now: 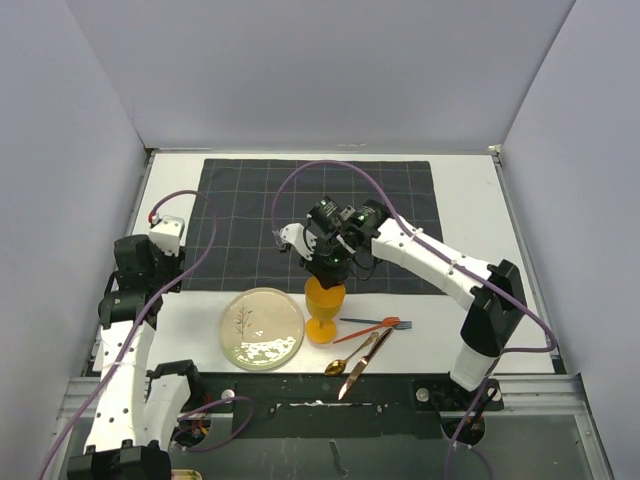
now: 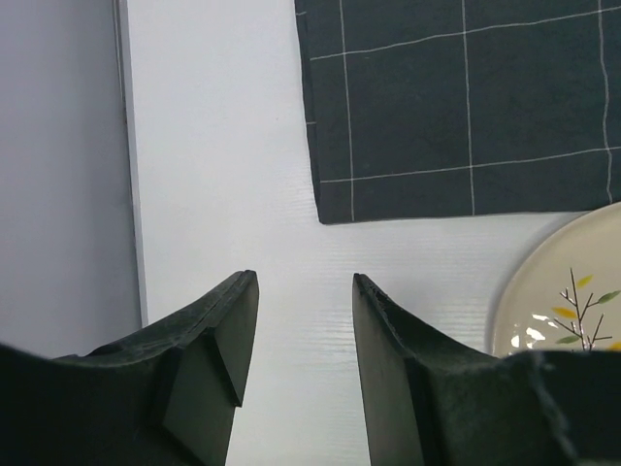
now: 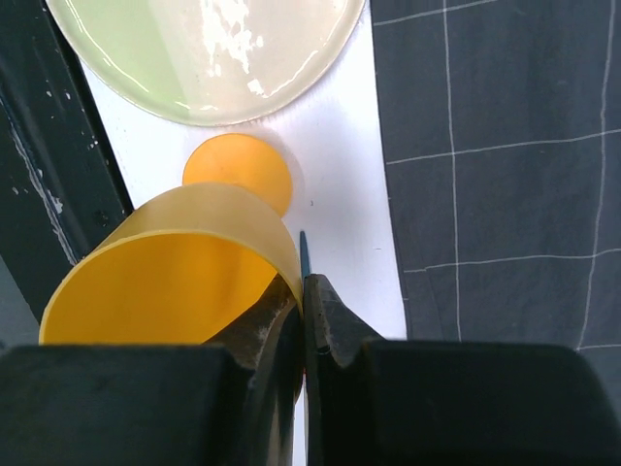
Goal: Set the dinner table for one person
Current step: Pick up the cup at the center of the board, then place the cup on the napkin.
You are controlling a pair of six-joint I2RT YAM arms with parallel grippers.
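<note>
The right claw (image 3: pixel 304 291) is clamped on the rim of one translucent orange goblet (image 3: pixel 165 282) with a round foot, standing on the white dinner table (image 2: pixel 223 175). The left claw (image 2: pixel 306 320) hangs agape over bare tabletop. One glossy cream plate (image 1: pixel 262 328) bears a twig motif. One grid-lined dark cloth (image 1: pixel 250 200) lies beyond. One gold spoon (image 1: pixel 350 356), one knife (image 1: pixel 366 364) and a blue fork crossed by an orange spoon (image 1: pixel 375 322) lie beside the goblet.

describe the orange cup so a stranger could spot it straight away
Find the dark grid cloth on the white table; just off its near edge, right of the round cream plate, stands the orange cup. It is the only stemmed thing there, translucent orange, with the right claw pinched on its rim.
</note>
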